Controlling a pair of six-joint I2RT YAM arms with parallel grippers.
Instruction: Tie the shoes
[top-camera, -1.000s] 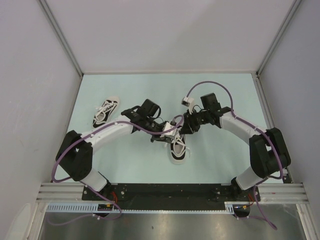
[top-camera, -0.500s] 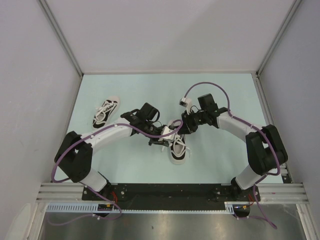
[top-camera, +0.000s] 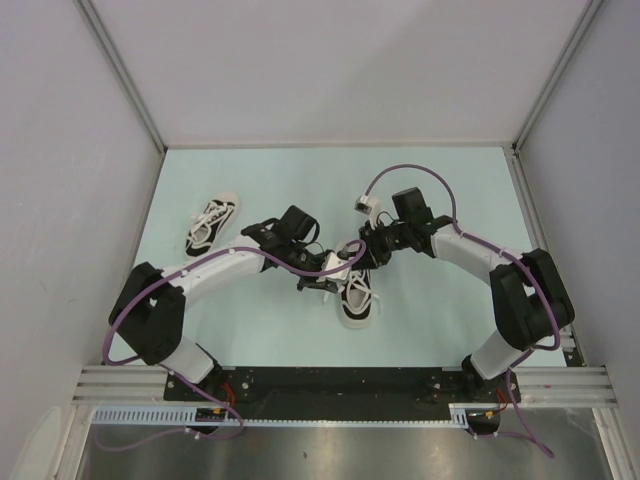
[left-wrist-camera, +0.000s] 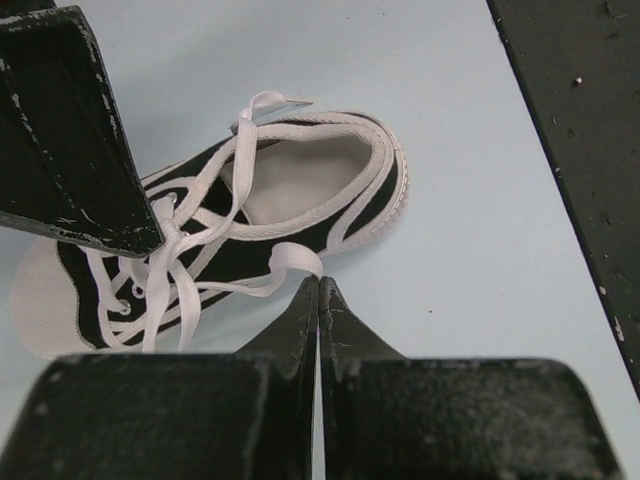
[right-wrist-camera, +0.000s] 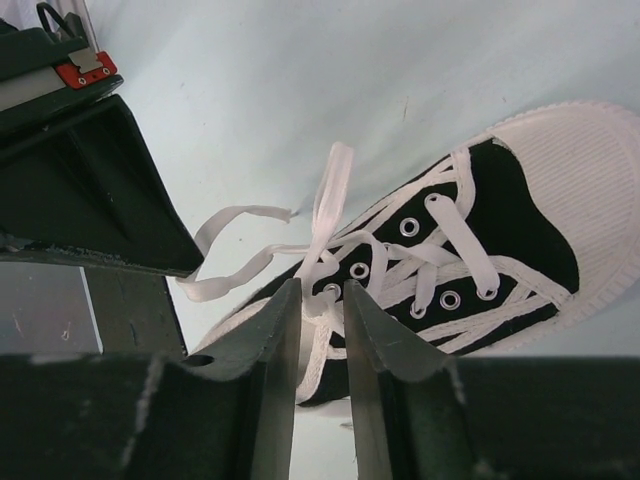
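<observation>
One of the shoes (top-camera: 358, 305), black canvas with a white toe cap, lies mid-table with its laces loose. The other shoe (top-camera: 212, 224) rests far left, untouched. My left gripper (top-camera: 322, 283) hangs at the near shoe's left side. In the left wrist view that gripper (left-wrist-camera: 319, 280) is shut, its tips pinching a bend of white lace (left-wrist-camera: 290, 258) beside the shoe (left-wrist-camera: 372, 205). My right gripper (top-camera: 362, 258) is over the shoe's toe end. In the right wrist view its jaws (right-wrist-camera: 322, 288) stand narrow, parted around the bunched lace (right-wrist-camera: 332, 195) at the top eyelets of the shoe (right-wrist-camera: 510, 215).
Pale blue tabletop (top-camera: 450, 190) is walled by grey panels at the back and both sides. A purple cable (top-camera: 405, 170) loops above the right wrist. Each gripper's finger crowds the other's view: the right one (left-wrist-camera: 60, 130) and the left one (right-wrist-camera: 90, 190).
The right arm has drifted slightly left and back over the shoe, and its jaws have narrowed on the lace. The left gripper stayed shut and barely shifted.
</observation>
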